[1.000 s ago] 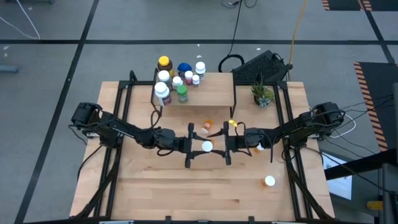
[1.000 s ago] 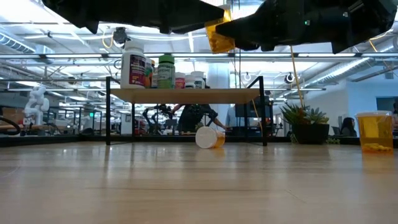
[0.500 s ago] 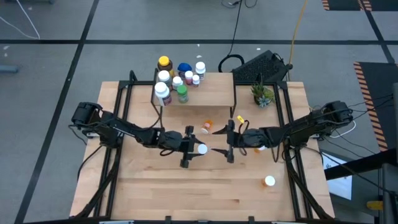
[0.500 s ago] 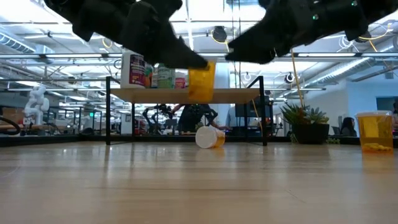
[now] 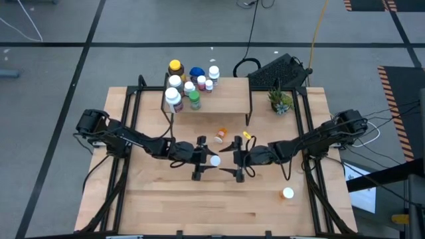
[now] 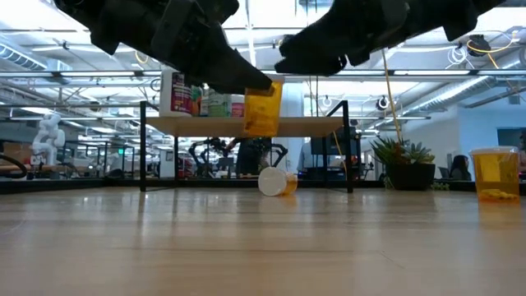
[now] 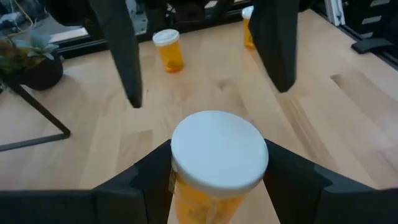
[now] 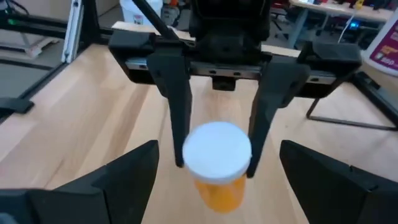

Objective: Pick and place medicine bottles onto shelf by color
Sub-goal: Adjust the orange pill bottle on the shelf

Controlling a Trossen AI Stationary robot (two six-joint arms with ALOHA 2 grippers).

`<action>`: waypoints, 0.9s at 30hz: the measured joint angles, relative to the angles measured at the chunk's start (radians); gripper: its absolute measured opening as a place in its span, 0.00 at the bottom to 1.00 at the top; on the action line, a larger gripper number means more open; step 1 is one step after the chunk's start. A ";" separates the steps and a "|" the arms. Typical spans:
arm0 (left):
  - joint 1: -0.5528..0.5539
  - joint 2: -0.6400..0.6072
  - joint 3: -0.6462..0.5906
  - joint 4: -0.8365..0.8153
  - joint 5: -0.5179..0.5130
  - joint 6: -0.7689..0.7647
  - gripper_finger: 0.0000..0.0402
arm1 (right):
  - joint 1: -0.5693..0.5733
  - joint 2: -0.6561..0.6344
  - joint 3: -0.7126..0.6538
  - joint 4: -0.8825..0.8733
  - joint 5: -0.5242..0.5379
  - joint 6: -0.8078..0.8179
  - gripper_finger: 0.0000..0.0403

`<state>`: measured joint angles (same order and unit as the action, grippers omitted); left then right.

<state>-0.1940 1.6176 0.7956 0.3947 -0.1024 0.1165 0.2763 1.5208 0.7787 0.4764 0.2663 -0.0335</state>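
The left gripper (image 5: pixel 203 159) pinches one orange bottle (image 5: pixel 214 160) by its sides, white cap up, above the middle of the table (image 5: pixel 199 206); in the low view that bottle (image 6: pixel 262 108) hangs clear of the wood. The right gripper (image 5: pixel 238 159) faces it from just beside, its two fingers spread wide and holding nothing. Three more orange bottles are off the shelf (image 5: pixel 226 96): one lying bottle (image 5: pixel 220 136) just in front of the shelf, one standing bottle (image 5: pixel 287 193) near the table's right edge towards the front, and a third bottle (image 7: pixel 247 28) that only the left wrist view shows, cut off behind a dark finger. On the shelf's left end stands a tight cluster of about eight bottles (image 5: pixel 189 85), white, green, blue and yellow-capped; they overlap, so the exact count is hard to make out. One potted plant (image 5: pixel 279 101) sits by the table's far right corner. In the low view both arms are cut off at the top.
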 joint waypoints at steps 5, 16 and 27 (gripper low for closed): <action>0.000 0.000 0.000 0.014 0.000 -0.006 0.54 | 0.000 0.015 0.000 0.005 0.048 -0.050 0.82; 0.000 0.000 0.000 0.026 0.000 -0.025 0.54 | 0.002 0.094 -0.002 0.115 0.043 -0.136 0.75; 0.000 0.001 -0.001 0.020 0.021 -0.033 0.54 | 0.005 0.093 -0.002 0.095 0.019 -0.140 0.57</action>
<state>-0.1940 1.6184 0.7948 0.4149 -0.0810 0.0831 0.2817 1.6137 0.7769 0.5719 0.2848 -0.1734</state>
